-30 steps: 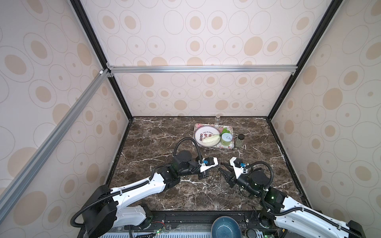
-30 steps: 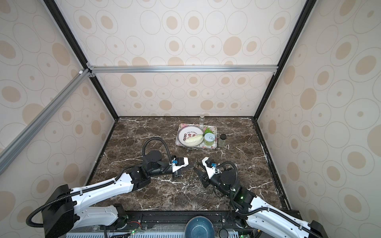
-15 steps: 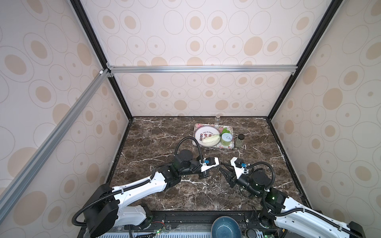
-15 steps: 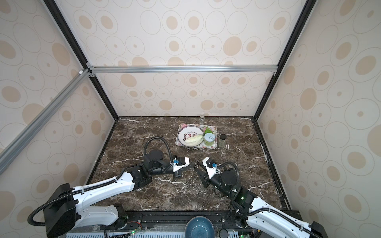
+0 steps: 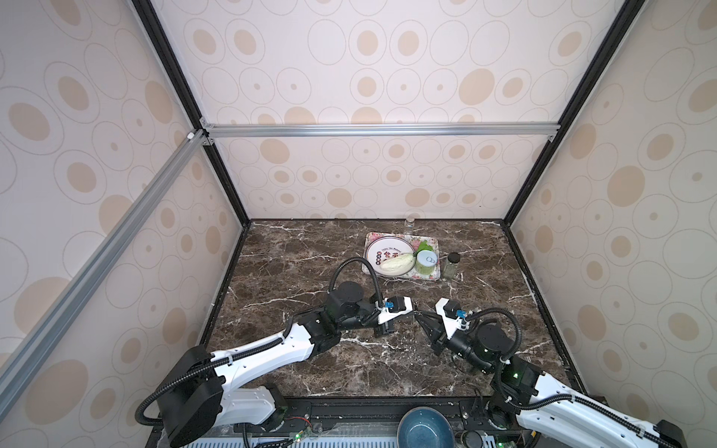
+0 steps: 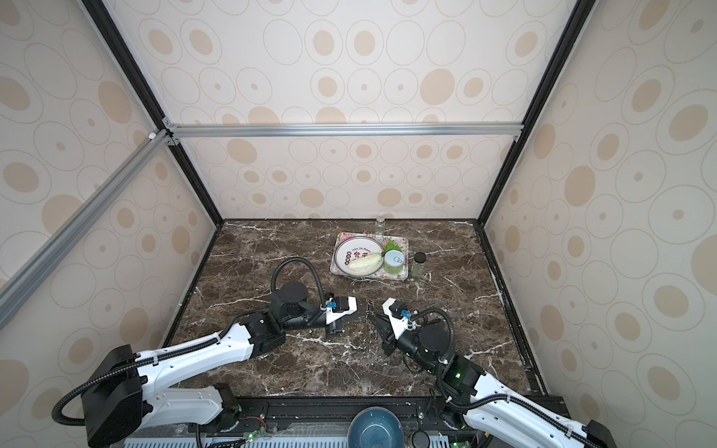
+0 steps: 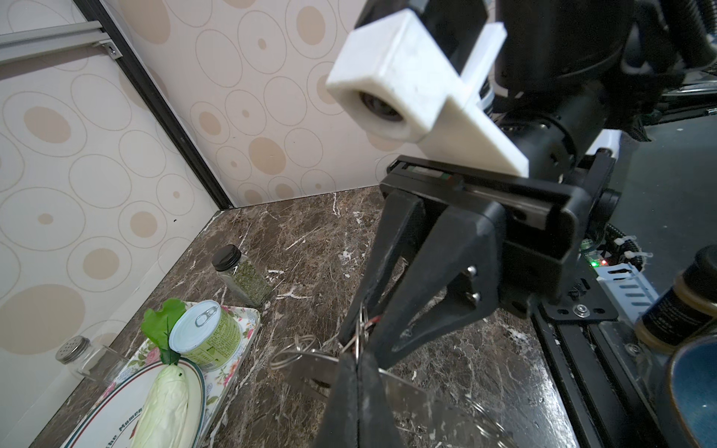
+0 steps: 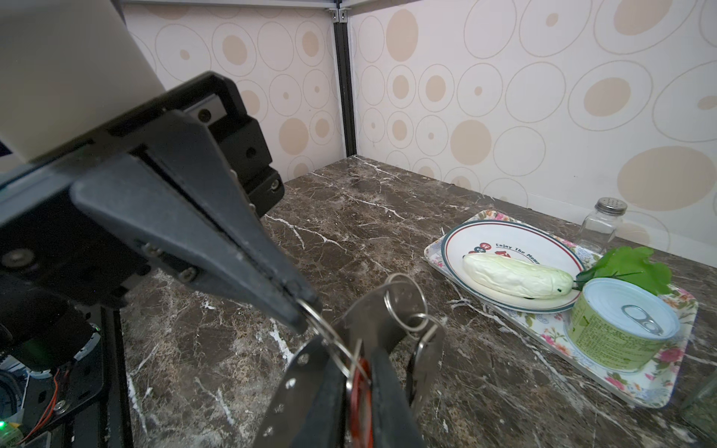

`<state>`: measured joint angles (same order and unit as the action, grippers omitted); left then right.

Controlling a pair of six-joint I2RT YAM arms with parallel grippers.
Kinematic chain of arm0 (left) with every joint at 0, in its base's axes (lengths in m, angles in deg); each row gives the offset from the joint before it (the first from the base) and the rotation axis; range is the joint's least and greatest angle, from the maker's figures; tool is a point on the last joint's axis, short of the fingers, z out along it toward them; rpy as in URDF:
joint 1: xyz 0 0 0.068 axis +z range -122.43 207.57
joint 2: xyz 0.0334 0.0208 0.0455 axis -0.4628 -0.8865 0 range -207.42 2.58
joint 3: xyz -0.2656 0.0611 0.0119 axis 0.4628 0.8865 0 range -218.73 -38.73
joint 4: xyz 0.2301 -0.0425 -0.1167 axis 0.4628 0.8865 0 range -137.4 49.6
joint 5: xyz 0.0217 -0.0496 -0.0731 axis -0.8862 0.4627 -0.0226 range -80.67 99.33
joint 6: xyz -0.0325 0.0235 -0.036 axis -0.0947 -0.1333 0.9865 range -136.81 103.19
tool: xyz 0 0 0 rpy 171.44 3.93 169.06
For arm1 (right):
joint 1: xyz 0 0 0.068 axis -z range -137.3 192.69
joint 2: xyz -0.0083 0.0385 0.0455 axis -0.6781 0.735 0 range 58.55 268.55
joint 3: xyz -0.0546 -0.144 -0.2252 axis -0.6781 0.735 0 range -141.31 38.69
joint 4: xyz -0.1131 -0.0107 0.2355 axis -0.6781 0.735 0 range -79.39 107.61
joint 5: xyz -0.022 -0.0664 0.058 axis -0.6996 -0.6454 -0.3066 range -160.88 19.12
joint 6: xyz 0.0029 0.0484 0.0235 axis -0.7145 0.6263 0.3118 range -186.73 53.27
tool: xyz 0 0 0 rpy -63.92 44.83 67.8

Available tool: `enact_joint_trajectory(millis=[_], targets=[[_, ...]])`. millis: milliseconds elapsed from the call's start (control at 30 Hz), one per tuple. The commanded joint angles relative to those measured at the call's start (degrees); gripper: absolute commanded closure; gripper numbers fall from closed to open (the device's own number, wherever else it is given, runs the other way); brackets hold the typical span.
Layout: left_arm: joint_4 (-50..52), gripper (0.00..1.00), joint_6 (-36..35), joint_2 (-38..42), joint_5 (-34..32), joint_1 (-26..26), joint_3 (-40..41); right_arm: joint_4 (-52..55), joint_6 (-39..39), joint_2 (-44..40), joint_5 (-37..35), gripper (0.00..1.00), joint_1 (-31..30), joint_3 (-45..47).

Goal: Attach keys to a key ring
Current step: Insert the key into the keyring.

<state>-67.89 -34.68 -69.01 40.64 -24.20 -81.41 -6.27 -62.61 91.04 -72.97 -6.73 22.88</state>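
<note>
Two grippers stood tip to tip above the marble table (image 5: 295,267). Left gripper (image 8: 304,310) was clamped tight on the thin wire loop (image 8: 322,322); right gripper (image 7: 360,331), nearly closed, pinched the red tag (image 8: 361,388), touching the raised grey key ring (image 8: 362,310).

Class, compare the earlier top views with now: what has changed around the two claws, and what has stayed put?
The right claw has narrowed its jaws onto the red tag; nothing else visibly shifted. The left claw stays shut on the wire loop, and the tray has not moved.

left gripper (image 6: 360,310), right gripper (image 6: 374,319); tray (image 6: 403,276) behind
</note>
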Motion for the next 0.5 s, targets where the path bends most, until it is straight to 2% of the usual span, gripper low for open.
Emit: enact_joint_trajectory(millis=[0,100,233,467], targets=[[-0.7,1.00,-1.4,0.1,1.4,-0.5,-2.9,-2.2,-0.2,-0.3,0.2,0.75,0.1,0.3],[-0.7,1.00,-1.4,0.0,1.4,-0.4,-2.9,-2.4,-0.3,0.0,1.0,0.71,0.2,0.2],[-0.6,1.00,-1.4,0.1,1.4,-0.5,-2.9,-2.5,-0.4,-0.3,1.3,0.76,0.2,0.3],[-0.7,1.00,-1.4,0.1,1.3,-0.5,-2.9,-2.5,-0.4,-0.6,1.2,0.96,0.2,0.4]])
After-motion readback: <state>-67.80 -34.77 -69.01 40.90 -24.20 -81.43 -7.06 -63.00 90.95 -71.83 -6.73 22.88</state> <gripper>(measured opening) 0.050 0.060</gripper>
